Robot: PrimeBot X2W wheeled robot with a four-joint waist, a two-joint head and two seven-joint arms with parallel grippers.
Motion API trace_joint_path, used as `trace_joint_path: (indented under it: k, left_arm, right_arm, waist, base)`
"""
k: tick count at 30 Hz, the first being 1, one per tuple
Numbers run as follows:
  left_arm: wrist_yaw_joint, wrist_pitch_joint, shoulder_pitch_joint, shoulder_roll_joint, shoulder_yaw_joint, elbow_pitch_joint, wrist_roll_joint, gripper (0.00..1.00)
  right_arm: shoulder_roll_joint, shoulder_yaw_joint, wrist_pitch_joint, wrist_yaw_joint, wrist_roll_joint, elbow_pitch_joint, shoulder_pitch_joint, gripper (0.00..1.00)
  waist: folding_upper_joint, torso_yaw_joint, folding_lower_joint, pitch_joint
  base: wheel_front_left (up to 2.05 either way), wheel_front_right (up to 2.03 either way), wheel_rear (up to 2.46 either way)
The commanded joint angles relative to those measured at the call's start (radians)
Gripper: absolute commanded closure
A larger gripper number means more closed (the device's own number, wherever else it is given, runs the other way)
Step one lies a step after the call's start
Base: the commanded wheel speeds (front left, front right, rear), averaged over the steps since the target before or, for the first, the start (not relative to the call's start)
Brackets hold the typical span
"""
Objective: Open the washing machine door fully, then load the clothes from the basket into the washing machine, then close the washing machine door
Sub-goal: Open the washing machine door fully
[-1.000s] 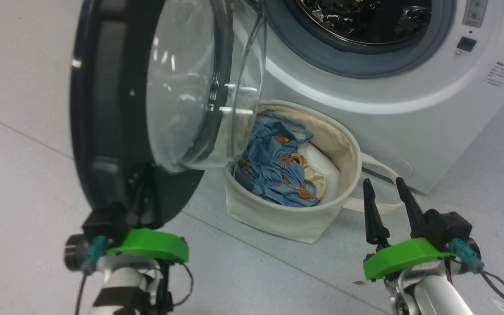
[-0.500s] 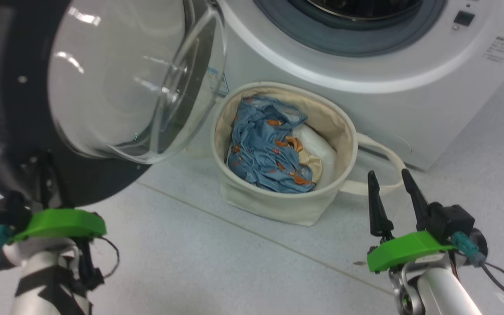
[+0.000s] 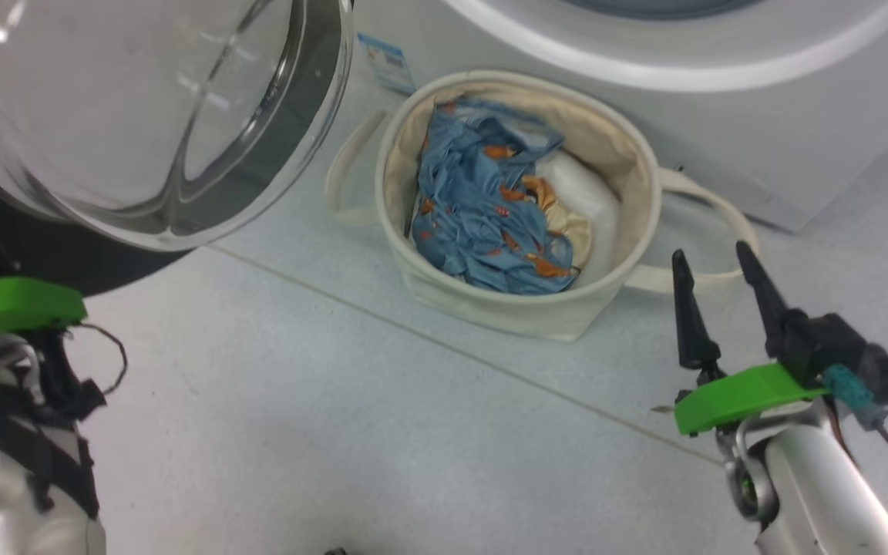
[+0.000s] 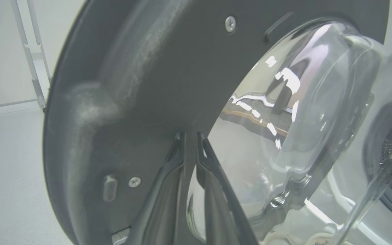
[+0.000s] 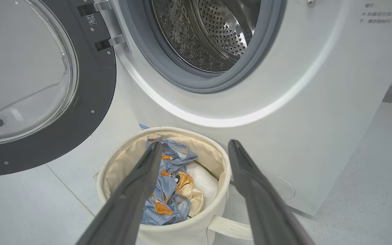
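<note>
You are looking down on a pale grey tiled floor (image 3: 321,447) with a thin seam running across it, and a white metal frame (image 4: 32,58) is standing far off at the left against a pale wall. The washing machine (image 5: 318,85) is sitting at the far side, its steel drum (image 5: 209,30) showing inside the grey rubber ring, with a small blue sticker (image 3: 386,58) low on its front. The door (image 5: 94,102) is hanging open to the left on its hinges. The basket (image 3: 506,312) is standing on the floor just in front of the machine, and the clothes (image 3: 482,223) are lying inside it, the blue printed garment on top, beside a plain white bundle (image 3: 586,196). Your left gripper (image 4: 190,135) is reaching up against the door's inner face, where the black ring meets the glass bowl; its jaws are standing narrow, and you cannot tell whether they are pinching anything. Your right gripper (image 3: 710,250) is hovering near the basket's right side, above one loop handle, its fingers pointing towards the machine, jaws parted wide and holding nothing.
</note>
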Motion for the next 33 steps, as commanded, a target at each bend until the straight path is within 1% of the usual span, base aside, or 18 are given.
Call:
trace_joint_path:
  k: [1, 4, 7, 10, 13, 16, 20, 23, 27, 33]
  left_arm:
    - [-0.006, -0.005, -0.029, 0.047, 0.044, -0.017, 0.007, 1.00]
    - [-0.027, -0.005, -0.063, 0.034, 0.066, 0.003, 0.019, 1.00]
    - [-0.045, -0.005, -0.075, 0.015, 0.078, 0.009, 0.042, 1.00]
    - [-0.059, -0.005, -0.067, -0.004, 0.078, 0.003, 0.073, 1.00]
    - [-0.075, -0.005, -0.047, -0.019, 0.056, -0.014, 0.109, 1.00]
    - [-0.092, -0.005, -0.024, -0.029, 0.008, -0.031, 0.146, 1.00]
    - [-0.104, -0.005, 0.012, -0.036, -0.070, -0.087, 0.165, 1.00]
    - [-0.108, -0.005, 0.059, -0.037, -0.158, -0.114, 0.108, 1.00]
    - [-0.089, -0.005, 0.139, -0.038, -0.272, -0.131, 0.029, 1.00]
    - [-0.065, -0.005, 0.252, -0.038, -0.374, -0.166, -0.013, 1.00]
  right_arm:
    - [-0.003, 0.026, -0.012, 0.001, -0.011, -0.036, -0.021, 0.00]
    - [-0.031, 0.027, -0.012, 0.001, -0.018, -0.044, -0.034, 0.00]
    - [-0.045, 0.026, -0.012, 0.001, -0.017, -0.044, -0.037, 0.00]
    - [-0.040, 0.028, -0.012, 0.001, -0.011, -0.042, -0.037, 0.00]
    - [-0.023, 0.031, -0.012, 0.001, -0.002, -0.041, -0.036, 0.00]
    - [-0.002, 0.030, -0.012, 0.001, 0.006, -0.038, -0.036, 0.00]
    - [0.029, 0.022, -0.012, 0.001, 0.016, -0.037, -0.035, 0.00]
    - [0.053, 0.013, -0.012, 0.001, 0.029, -0.040, -0.024, 0.00]
    - [0.076, 0.005, -0.012, 0.001, 0.063, -0.052, 0.002, 0.00]
    - [0.085, 0.000, -0.012, 0.001, 0.108, -0.083, 0.059, 0.00]
  waist:
    - [0.0000, 0.018, -0.0002, 0.043]
    - [0.0000, 0.033, -0.0002, 0.080]
    - [0.0000, 0.043, -0.0002, 0.086]
    - [0.0000, 0.044, -0.0002, 0.070]
    - [0.0000, 0.036, -0.0002, 0.041]
    - [0.0000, 0.021, -0.0002, 0.010]
    - [0.0000, -0.011, -0.0002, -0.039]
    - [0.0000, -0.046, -0.0002, -0.086]
    - [0.0000, -0.106, -0.0002, -0.164]
    - [0.0000, -0.215, -0.0002, -0.261]
  base:
    - [0.00, 0.00, 0.00]
    - [0.00, 0.00, 0.00]
    - [0.00, 0.00, 0.00]
    - [0.00, 0.00, 0.00]
    - [0.00, 0.00, 0.00]
    - [0.00, 0.00, 0.00]
    - [0.00, 0.00, 0.00]
    - [0.00, 0.00, 0.00]
    - [0.00, 0.00, 0.00]
    - [0.00, 0.00, 0.00]
